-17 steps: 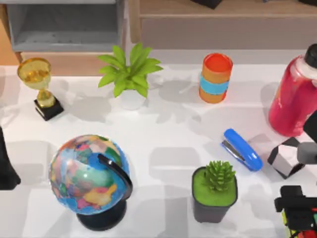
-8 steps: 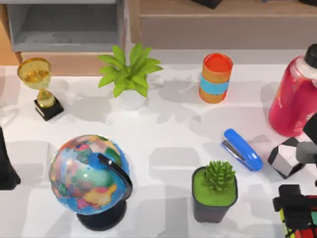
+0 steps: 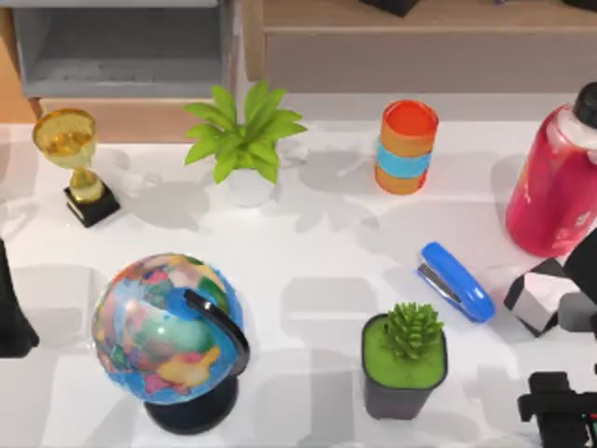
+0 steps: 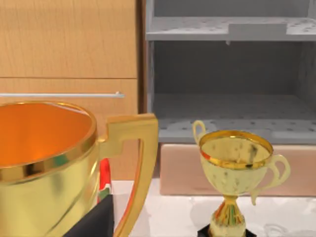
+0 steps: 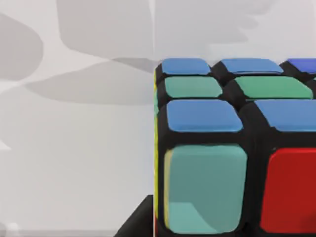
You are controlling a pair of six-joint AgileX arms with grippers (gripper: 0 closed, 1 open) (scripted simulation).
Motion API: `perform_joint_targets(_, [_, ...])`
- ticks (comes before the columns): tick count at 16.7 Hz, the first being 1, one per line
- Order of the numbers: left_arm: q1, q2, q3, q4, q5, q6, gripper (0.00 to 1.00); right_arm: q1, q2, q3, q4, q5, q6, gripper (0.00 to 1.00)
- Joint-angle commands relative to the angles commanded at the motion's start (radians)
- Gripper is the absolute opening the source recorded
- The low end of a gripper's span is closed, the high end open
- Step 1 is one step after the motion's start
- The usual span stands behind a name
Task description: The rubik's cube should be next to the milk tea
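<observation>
The right gripper (image 3: pixel 566 418), a blocky black shape, sits at the table's near right corner, right over the rubik's cube (image 5: pixel 237 148); whether its fingers are apart or clamped I cannot tell. Seen from the right wrist, the cube shows glossy rounded blue, green, teal and red tiles in a black grid on the smooth white table (image 3: pixel 317 252). The left arm (image 3: pixel 11 308) is parked at the left edge near a shiny gold trophy (image 3: pixel 76 163).

Office or study desk: white table (image 3: pixel 317 243) with globe (image 3: pixel 163 327), stapler (image 3: pixel 455 280), trophy (image 3: pixel 75 159), potted plants (image 3: pixel 244 140), wooden cabinet (image 3: pixel 420 47) and grey shelf (image 3: pixel 121 51) behind
</observation>
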Motion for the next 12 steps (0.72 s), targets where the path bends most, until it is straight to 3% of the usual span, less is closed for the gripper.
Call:
perform_joint_targets(1, [0.0, 0.0, 0.0, 0.0, 0.0, 0.0, 1.0, 0.0, 0.0, 0.0, 0.0, 0.0, 0.0, 0.0])
perform_joint_targets(12, [0.0, 0.0, 0.0, 0.0, 0.0, 0.0, 1.0, 0.0, 0.0, 0.0, 0.0, 0.0, 0.0, 0.83])
